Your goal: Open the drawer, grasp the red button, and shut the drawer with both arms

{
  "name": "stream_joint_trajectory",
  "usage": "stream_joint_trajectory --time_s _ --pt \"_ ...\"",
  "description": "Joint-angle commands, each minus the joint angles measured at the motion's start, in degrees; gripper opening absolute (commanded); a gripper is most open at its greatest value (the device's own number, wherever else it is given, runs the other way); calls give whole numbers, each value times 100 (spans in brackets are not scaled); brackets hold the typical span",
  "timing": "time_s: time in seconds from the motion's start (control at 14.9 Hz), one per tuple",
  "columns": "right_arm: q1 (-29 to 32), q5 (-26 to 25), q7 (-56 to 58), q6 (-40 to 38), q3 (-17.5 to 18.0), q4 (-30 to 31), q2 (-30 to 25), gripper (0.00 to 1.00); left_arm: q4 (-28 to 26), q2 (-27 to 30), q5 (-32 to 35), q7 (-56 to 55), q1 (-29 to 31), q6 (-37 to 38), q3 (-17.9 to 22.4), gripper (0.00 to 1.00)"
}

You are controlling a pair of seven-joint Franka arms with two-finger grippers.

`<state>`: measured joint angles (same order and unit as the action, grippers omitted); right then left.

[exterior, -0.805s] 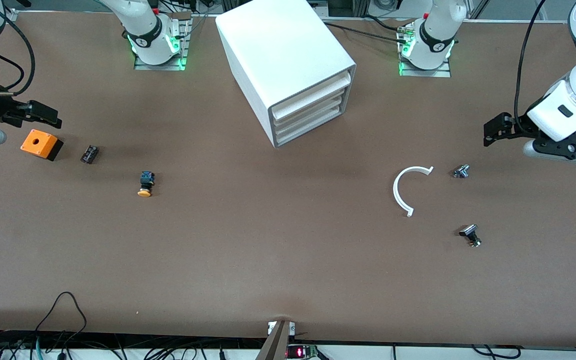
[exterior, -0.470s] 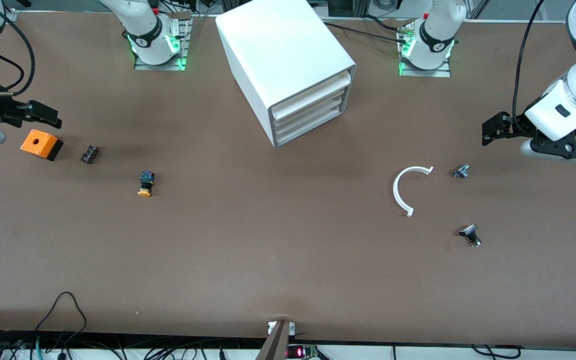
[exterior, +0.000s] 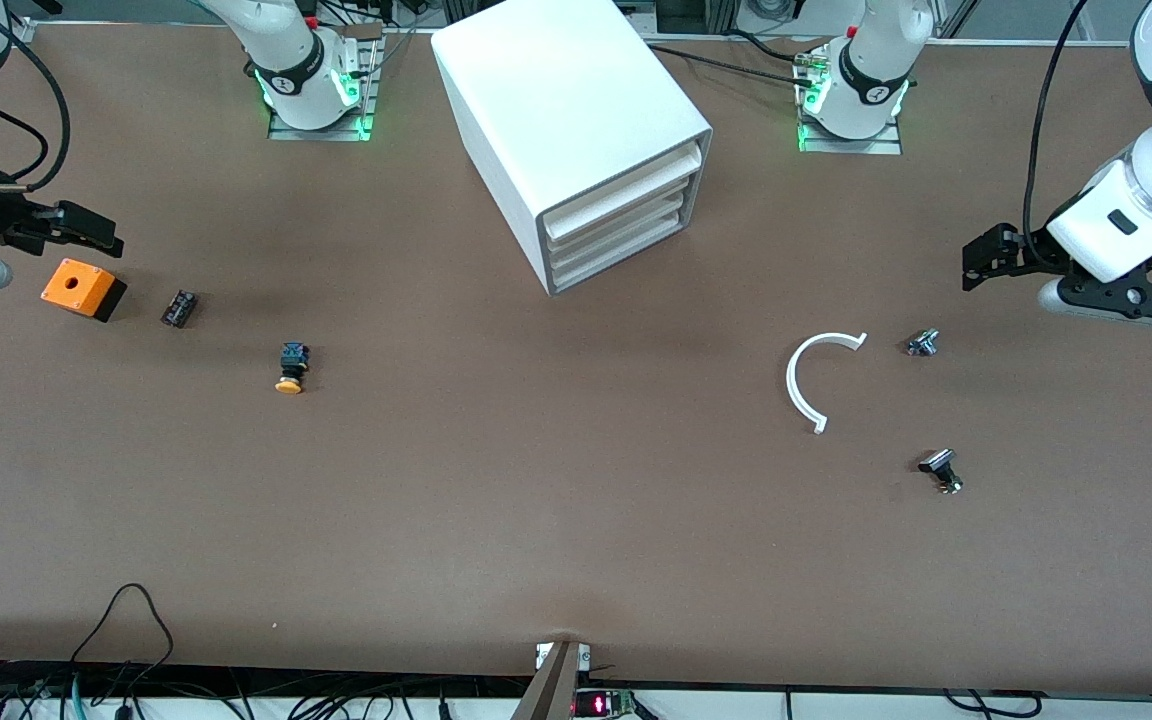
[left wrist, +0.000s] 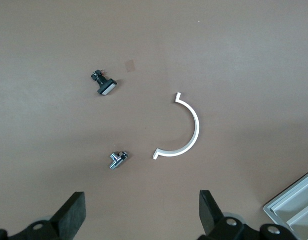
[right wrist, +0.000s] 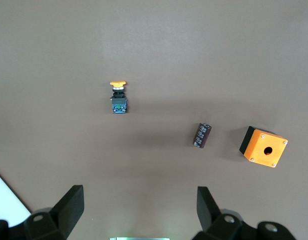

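Note:
The white cabinet (exterior: 576, 110) stands in the middle of the table near the arms' bases. Its three cream drawer fronts are all shut, and the drawer (exterior: 626, 235) is one of the lower two. A corner of the cabinet shows in the left wrist view (left wrist: 294, 210). The button shows in the front and right wrist views. My left gripper (exterior: 981, 262) hangs open and empty over bare table at the left arm's end, its fingers wide apart (left wrist: 142, 210). At the right arm's end my right gripper (exterior: 86, 232) hangs open and empty (right wrist: 141, 205) beside the orange box.
An orange box with a hole (exterior: 83, 288), a small black part (exterior: 179, 307) and a yellow-capped button (exterior: 290, 368) lie toward the right arm's end. A white curved strip (exterior: 806, 375), a metal part (exterior: 923, 342) and a black-capped part (exterior: 940, 470) lie toward the left arm's end.
My left gripper has drifted slightly toward the cabinet. The right arm and everything on the table have stayed still.

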<state>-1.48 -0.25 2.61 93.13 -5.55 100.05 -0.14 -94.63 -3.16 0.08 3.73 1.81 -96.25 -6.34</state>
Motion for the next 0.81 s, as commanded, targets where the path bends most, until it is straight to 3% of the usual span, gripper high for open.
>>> stream_joint_trajectory --time_s 0.0,0.34,0.47,0.74 --pt "60 -63 20 73 54 120 -136 100 120 -88 -113 93 -14 168 -25 100" --pt "51 -54 3 73 54 111 -135 100 111 -211 -96 110 -49 248 -130 100" --pt "51 -54 11 73 54 111 -127 100 111 -771 -113 119 -67 291 -183 100" --pt "60 -54 3 82 54 103 -118 100 120 -844 -571 5 -232 450 -411 100"
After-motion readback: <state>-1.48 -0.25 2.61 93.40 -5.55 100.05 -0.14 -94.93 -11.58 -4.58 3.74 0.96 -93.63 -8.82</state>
